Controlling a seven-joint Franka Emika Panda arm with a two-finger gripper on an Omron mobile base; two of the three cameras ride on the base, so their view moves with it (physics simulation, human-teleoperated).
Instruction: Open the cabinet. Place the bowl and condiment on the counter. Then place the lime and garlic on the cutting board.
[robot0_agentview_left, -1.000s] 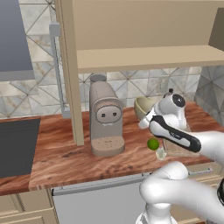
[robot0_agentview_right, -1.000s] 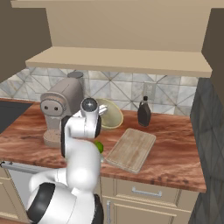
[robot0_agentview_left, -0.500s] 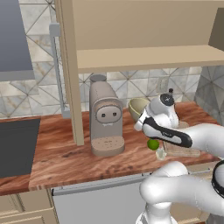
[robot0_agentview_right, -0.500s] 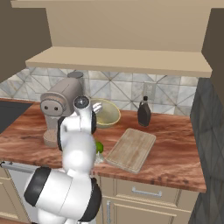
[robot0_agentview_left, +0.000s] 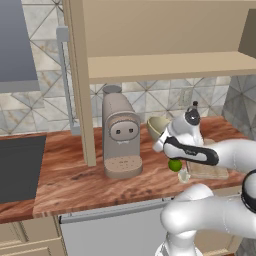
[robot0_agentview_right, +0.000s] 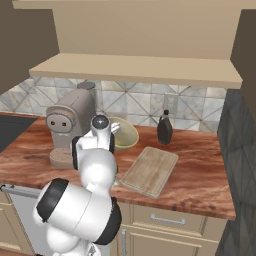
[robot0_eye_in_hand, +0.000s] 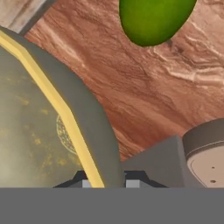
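The cabinet stands open, its door swung out to the left. My gripper is shut on the yellow-edged rim of the olive bowl, seen also as the gripper at the bowl just right of the coffee machine. The bowl tilts low over the counter; I cannot tell whether it touches. The lime and the pale garlic lie at the counter's front beside the cutting board. The dark condiment bottle stands on the counter by the wall. The lime lies in front of the bowl.
A beige coffee machine stands left of the bowl, close to the cabinet door's edge. A dark cooktop is set into the counter at far left. A dark wall bounds the counter on the right.
The bowl has come slightly left and lower toward the counter, still held by its rim. The arm's elbow has swung along with it. Lime, garlic, bottle and board have stayed put.
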